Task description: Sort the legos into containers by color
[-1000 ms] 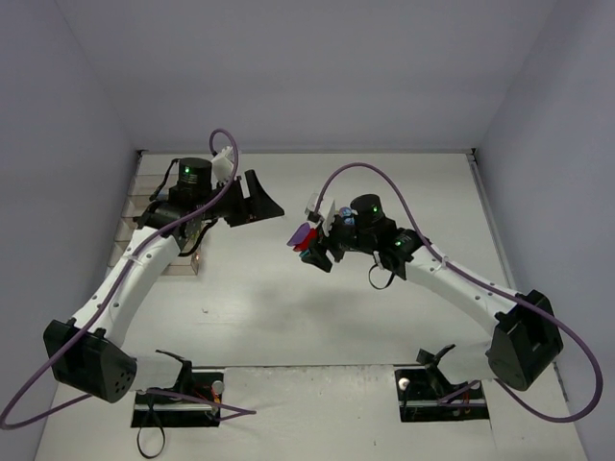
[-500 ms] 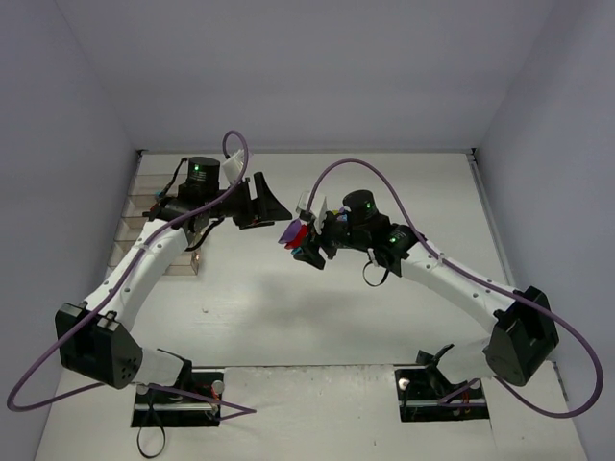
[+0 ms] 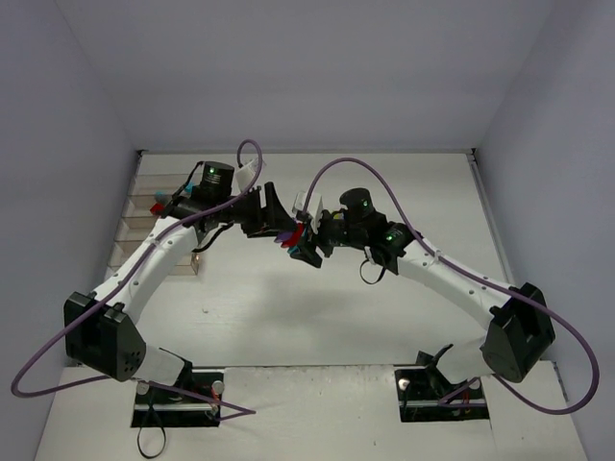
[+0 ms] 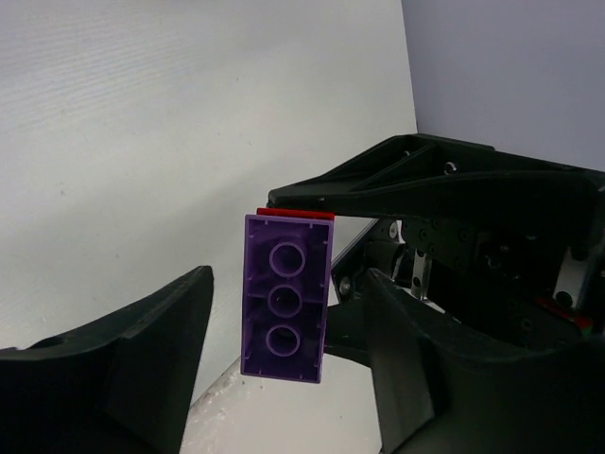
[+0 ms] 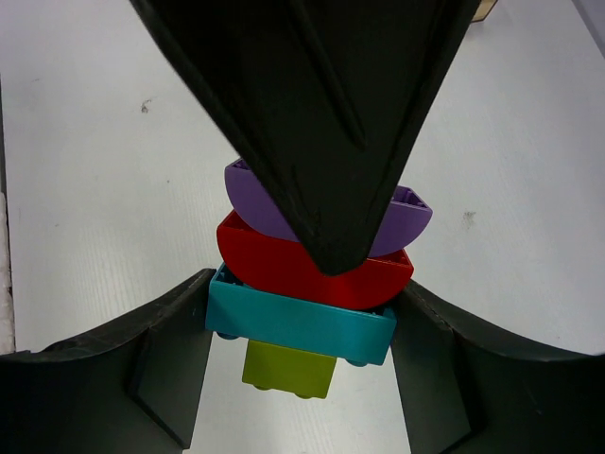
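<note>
Right gripper (image 5: pixel 304 317) clamps a purple-red-cyan-lime stack of rigid plastic bricks (image 5: pixel 312 270), held aloft. Left gripper (image 4: pixel 288 279) gapes astride the purple brick (image 4: pixel 284 317) (likely light, slick): pinch its long sides.

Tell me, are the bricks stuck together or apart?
Stuck together: purple, red, cyan and green make one stack held in the right gripper's jaws.

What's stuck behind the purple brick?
Behind the purple brick sits a red brick, then a cyan brick, then a lime green brick. A left finger covers the red brick's middle, so that part is hidden.
</note>
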Robot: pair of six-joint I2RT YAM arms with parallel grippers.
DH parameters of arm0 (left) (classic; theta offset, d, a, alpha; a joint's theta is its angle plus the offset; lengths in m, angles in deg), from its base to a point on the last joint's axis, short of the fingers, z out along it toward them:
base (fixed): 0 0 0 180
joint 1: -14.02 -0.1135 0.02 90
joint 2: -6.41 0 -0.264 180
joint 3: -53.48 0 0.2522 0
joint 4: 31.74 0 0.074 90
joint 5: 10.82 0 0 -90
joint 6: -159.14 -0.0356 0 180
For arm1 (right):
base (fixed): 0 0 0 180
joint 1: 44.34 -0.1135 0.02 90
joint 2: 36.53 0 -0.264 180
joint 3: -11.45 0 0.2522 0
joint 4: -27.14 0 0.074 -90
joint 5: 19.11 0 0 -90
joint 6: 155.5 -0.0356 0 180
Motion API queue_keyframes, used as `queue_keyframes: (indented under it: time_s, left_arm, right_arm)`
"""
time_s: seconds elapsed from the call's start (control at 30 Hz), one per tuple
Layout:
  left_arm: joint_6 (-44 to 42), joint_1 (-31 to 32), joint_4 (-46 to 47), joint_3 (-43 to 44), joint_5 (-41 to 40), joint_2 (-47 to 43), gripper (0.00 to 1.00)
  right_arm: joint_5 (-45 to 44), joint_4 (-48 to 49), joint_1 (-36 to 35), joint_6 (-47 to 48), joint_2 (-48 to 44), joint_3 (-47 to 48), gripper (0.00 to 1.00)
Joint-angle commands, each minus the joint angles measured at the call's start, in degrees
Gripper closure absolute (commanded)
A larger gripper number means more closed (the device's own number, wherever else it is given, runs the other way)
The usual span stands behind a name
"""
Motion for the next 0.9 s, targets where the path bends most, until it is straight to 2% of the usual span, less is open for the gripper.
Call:
queue_keyframes:
  time_s: [0.0,0.07,0.1,0.27,0.37,0.43,0.6,0.77,0.87]
  left_arm:
    - [-1.08,1.57,-0.21,3.63,-0.42,0.24,0.45]
    - [-1.17,2.28,-0.22,3.63,-1.12,0.24,0.53]
    - [-1.08,2.37,-0.3,3.72,-1.38,0.07,0.61]
    - [-1.08,2.37,-0.57,4.33,-2.0,0.06,0.69]
    - [-0.82,2.37,-0.57,5.12,-1.91,0.5,0.68]
    - [-0.9,2.28,-0.91,5.65,-1.65,0.86,0.59]
    - [-0.9,2.02,-1.36,6.35,-1.91,0.77,0.48]
    - [-0.99,1.75,-1.01,6.88,-2.18,0.94,0.48]
    - [-0.99,1.84,-1.01,7.15,-1.48,1.82,0.55]
  right_arm:
    - [1.67,4.83,-0.34,1.6,-0.86,2.27,0.97]
    - [1.4,4.75,-0.34,1.51,-0.77,2.36,0.96]
    - [1.4,4.83,-0.34,1.42,-0.86,2.44,0.96]
    - [1.05,4.83,-0.34,1.51,-0.6,2.53,0.96]
    - [0.96,4.83,-0.25,1.77,-0.33,2.53,0.96]
    - [0.96,4.83,-0.34,1.86,-0.16,2.36,0.96]
    - [0.35,4.75,-0.34,2.21,-0.33,2.0,0.96]
    - [-0.36,4.83,-0.16,2.48,-0.6,1.39,0.96]
    - [-0.36,4.83,-0.25,2.3,-0.77,1.39,0.96]
